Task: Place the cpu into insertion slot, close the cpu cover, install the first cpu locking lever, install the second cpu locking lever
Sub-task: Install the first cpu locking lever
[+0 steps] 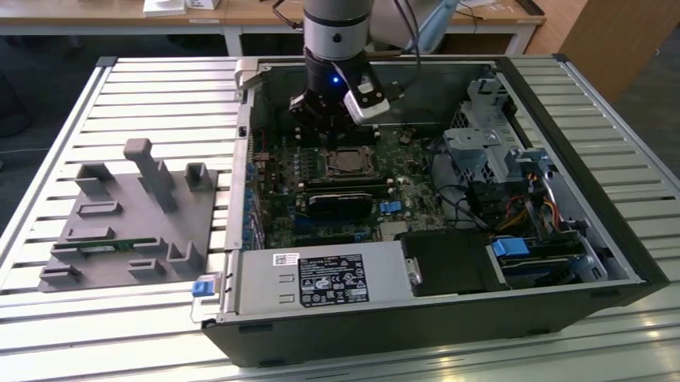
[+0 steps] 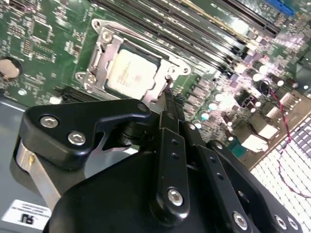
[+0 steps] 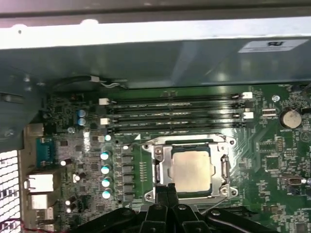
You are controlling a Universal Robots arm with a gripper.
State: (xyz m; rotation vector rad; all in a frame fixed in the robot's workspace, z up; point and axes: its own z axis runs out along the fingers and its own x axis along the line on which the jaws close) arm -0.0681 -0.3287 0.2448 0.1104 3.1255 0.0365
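Observation:
The cpu (image 3: 191, 168) lies flat in the insertion slot (image 3: 228, 189), its dull silver top showing in both wrist views (image 2: 130, 73). The cpu cover (image 3: 165, 166) is down around the chip, a silver frame (image 2: 98, 54) with the chip showing through its window. My gripper (image 3: 167, 192) is shut, its black fingertips pressed together right at the socket's edge, beside one corner of the cover (image 2: 168, 99). I cannot tell if they pinch a thin lever. In the exterior view the gripper (image 1: 338, 143) hangs inside the open computer case just above the socket (image 1: 345, 162).
Long black memory slots (image 3: 175, 114) run next to the socket. A black card (image 1: 340, 200), power supply (image 1: 318, 280) and drive cage (image 1: 478, 151) crowd the case (image 1: 595, 175). A grey fixture block (image 1: 133, 219) stands on the slatted table at the exterior view's left.

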